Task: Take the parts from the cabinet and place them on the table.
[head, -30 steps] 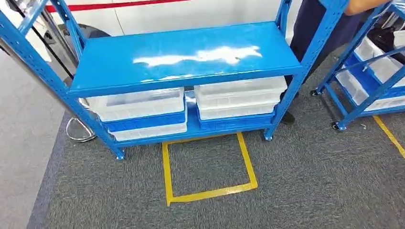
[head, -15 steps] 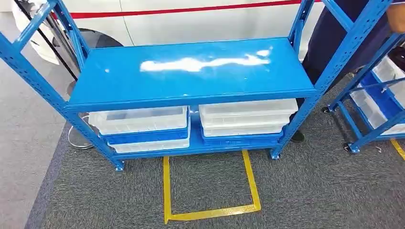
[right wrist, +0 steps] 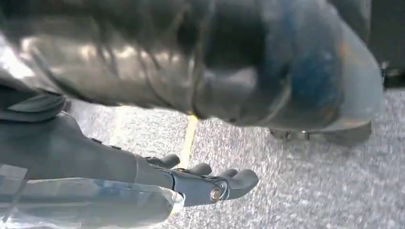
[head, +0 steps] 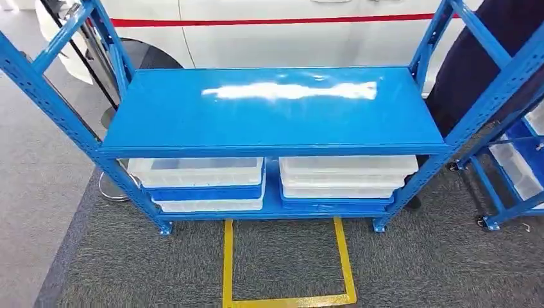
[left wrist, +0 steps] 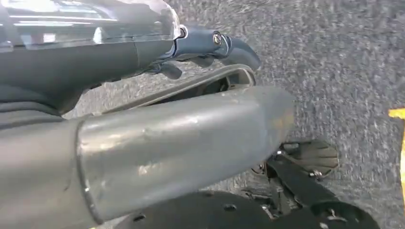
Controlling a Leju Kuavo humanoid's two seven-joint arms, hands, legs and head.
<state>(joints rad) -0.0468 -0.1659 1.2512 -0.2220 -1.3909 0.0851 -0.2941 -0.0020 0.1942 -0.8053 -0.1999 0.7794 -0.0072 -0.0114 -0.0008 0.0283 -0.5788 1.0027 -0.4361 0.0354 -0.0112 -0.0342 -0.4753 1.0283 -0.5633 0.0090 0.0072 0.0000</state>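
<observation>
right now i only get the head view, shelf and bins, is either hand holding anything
Observer: No. The left hand hangs over the grey carpet and holds nothing.
Operator: and the right
Observer: The right hand hangs over the carpet too, its fingers loosely apart with nothing in them.
Operator: any floor tape near it
Observer: Yes, a yellow tape line runs on the carpet beyond those fingers.
</observation>
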